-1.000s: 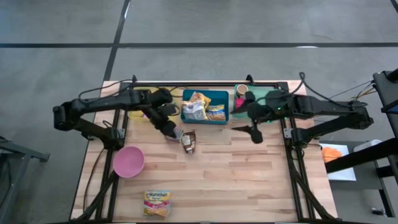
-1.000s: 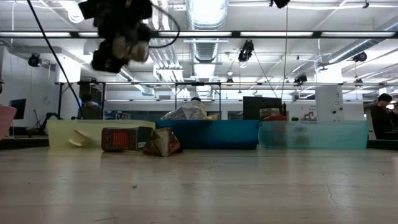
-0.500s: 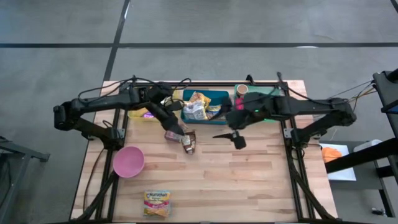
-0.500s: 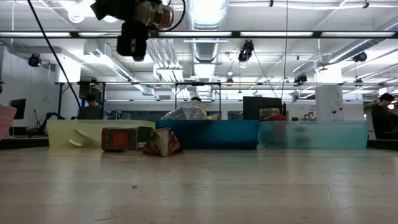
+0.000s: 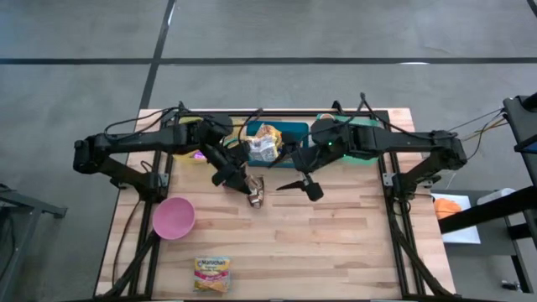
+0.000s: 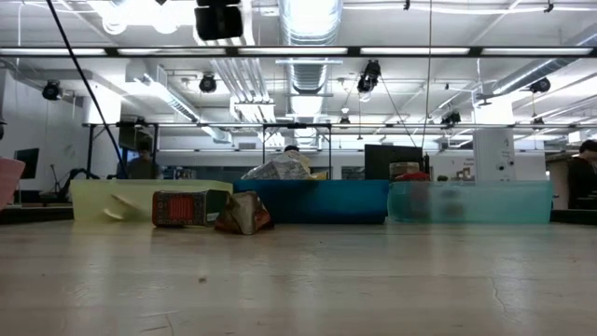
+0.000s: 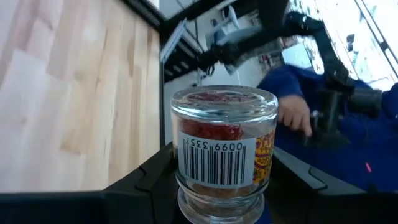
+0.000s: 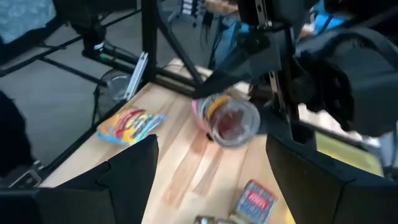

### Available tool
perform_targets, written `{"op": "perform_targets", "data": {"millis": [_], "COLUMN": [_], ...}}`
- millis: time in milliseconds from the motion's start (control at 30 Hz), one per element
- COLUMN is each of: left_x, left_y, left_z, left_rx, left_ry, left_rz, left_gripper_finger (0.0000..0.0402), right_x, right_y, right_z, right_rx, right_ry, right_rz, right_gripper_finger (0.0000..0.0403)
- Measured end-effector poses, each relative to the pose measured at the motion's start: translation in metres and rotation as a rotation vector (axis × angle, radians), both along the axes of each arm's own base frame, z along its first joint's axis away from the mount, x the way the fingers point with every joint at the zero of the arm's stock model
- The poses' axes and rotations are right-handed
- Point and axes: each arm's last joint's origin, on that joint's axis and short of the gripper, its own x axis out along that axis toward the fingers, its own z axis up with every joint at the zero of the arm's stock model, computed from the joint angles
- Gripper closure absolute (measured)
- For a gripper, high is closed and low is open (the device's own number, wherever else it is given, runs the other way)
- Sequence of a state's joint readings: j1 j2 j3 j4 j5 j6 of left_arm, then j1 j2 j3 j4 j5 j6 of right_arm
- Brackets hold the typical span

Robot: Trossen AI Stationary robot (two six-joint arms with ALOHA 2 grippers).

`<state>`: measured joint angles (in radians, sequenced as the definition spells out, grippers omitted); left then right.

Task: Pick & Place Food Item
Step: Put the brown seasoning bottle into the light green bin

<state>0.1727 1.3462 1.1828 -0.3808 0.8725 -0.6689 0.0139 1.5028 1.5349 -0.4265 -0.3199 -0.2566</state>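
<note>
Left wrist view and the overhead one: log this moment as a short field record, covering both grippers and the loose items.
left gripper: shut on glass jar, held above the table
right gripper: open, empty, over table centre
blue bin: holds food packets
pink bowl: near left edge
noodle packet: near front edge
brown packet: lying by the left gripper

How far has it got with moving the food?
Done: the blue bin already holds some packets. In hand: the left gripper holds a clear glass jar with a barcode label above the table; the right gripper hovers open nearby. Left: a brown crumpled packet and a yellow noodle packet lie on the wooden table.
</note>
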Motion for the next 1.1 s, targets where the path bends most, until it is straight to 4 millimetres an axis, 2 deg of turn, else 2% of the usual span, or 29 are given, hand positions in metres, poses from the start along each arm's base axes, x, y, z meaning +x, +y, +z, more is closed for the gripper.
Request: {"op": "perform_targets", "data": {"millis": [200, 467, 633, 800, 1100], "left_x": [0.013, 0.022, 0.030, 0.030, 0.030], "left_y": [0.002, 0.001, 0.002, 0.002, 0.001], "left_z": [0.007, 0.001, -0.003, -0.001, 0.000], "left_rx": [0.008, -0.010, -0.028, -0.026, -0.022], "left_ry": [-0.028, -0.008, -0.022, -0.037, -0.053], "left_rz": [-0.011, -0.046, -0.066, -0.080, -0.094], "left_gripper_finger": [0.0214, 0.0214, 0.0214, 0.0214, 0.0214], "right_x": [0.009, 0.012, 0.019, 0.026, 0.033], "right_y": [0.002, 0.002, 0.002, 0.004, 0.006], "right_z": [-0.005, -0.005, -0.012, -0.021, -0.022], "right_rx": [0.011, 0.031, 0.022, 0.002, 0.017], "right_ry": [-0.011, -0.023, -0.013, 0.010, -0.031], "right_rz": [-0.003, -0.010, 0.000, 0.012, 0.080], "right_gripper_finger": [0.0108, 0.0108, 0.0108, 0.0108, 0.0108]}}
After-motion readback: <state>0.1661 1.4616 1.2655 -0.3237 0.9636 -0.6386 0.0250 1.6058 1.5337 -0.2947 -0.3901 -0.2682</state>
